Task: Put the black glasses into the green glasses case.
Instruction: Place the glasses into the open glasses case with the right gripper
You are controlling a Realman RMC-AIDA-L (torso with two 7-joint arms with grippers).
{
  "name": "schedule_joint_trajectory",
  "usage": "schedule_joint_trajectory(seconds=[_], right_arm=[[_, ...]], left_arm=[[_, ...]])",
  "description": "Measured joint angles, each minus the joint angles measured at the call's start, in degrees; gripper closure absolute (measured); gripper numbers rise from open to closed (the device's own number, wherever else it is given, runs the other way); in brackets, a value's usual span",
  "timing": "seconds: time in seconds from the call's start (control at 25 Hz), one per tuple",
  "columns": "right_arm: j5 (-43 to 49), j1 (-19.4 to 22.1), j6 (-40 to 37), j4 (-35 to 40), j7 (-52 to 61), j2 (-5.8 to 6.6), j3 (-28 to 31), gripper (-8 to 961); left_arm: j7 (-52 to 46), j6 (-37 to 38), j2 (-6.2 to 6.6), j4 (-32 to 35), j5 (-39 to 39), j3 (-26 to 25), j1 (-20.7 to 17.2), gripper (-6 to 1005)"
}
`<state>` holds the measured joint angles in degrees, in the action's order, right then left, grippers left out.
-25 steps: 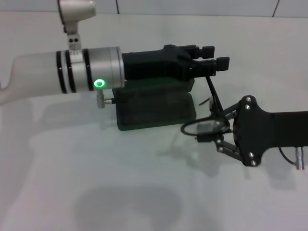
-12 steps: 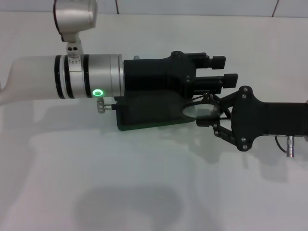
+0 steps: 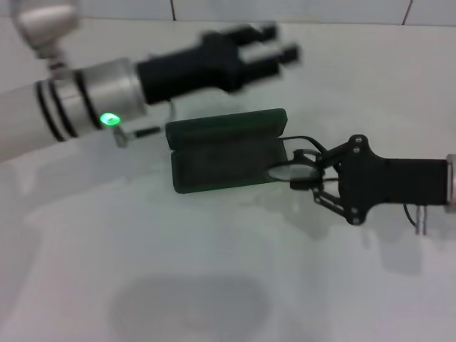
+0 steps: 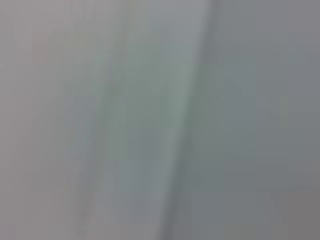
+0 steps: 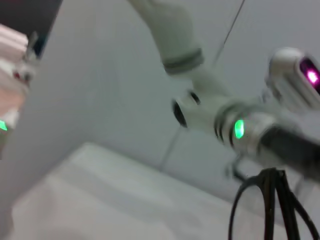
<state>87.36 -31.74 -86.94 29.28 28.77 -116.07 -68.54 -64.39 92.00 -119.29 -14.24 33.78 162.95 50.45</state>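
Note:
The green glasses case [image 3: 226, 151] lies open on the white table, its lid raised at the back. My right gripper [image 3: 312, 179] is shut on the black glasses [image 3: 291, 169] and holds them at the case's right end, with one lens over the case's edge. The glasses also show in the right wrist view [image 5: 270, 200], close up. My left gripper [image 3: 279, 44] is in the air behind and above the case, its two fingers apart and empty. The left wrist view shows only a grey blur.
The white table [image 3: 214, 285] spreads around the case. A tiled wall runs along the back. My left arm [image 5: 240, 127], with its green light, crosses the right wrist view.
My left gripper has moved from over the case and swung up and back to the left. My right gripper has brought the glasses up to the case's right end.

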Motion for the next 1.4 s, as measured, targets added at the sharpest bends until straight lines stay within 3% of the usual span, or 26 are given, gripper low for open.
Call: schedule_joint_trajectory(seconds=[0.12, 0.32, 0.52, 0.8, 1.08, 1.4], right_arm=[[-6.6, 0.2, 10.3, 1.8, -0.7, -0.14, -7.9, 846], [-18.9, 0.8, 31.6, 9.3, -0.7, -0.14, -26.3, 834], [-21.4, 0.7, 43.5, 13.6, -0.3, -0.12, -37.8, 821], [-24.1, -1.6, 50.5, 14.5, 0.3, -0.12, -45.7, 803], [-24.5, -1.8, 51.3, 15.1, 0.2, -0.12, -46.8, 785], [-26.6, 0.9, 48.3, 16.5, 0.5, -0.12, -46.3, 767]], left_arm=[[-0.2, -1.1, 0.63, -1.1, 6.2, 0.0, -2.5, 381], [-1.4, -1.6, 1.69, -1.5, 8.3, 0.0, -4.3, 382], [-1.7, -1.8, 1.71, -1.8, 8.5, 0.0, -4.2, 383], [-1.4, -2.1, 1.53, -1.8, 8.3, 0.0, -3.8, 385], [-1.3, -3.7, 1.18, -1.8, 8.2, 0.0, -4.0, 387], [-1.6, -5.3, 1.16, -1.8, 7.8, 0.0, -4.4, 389]])
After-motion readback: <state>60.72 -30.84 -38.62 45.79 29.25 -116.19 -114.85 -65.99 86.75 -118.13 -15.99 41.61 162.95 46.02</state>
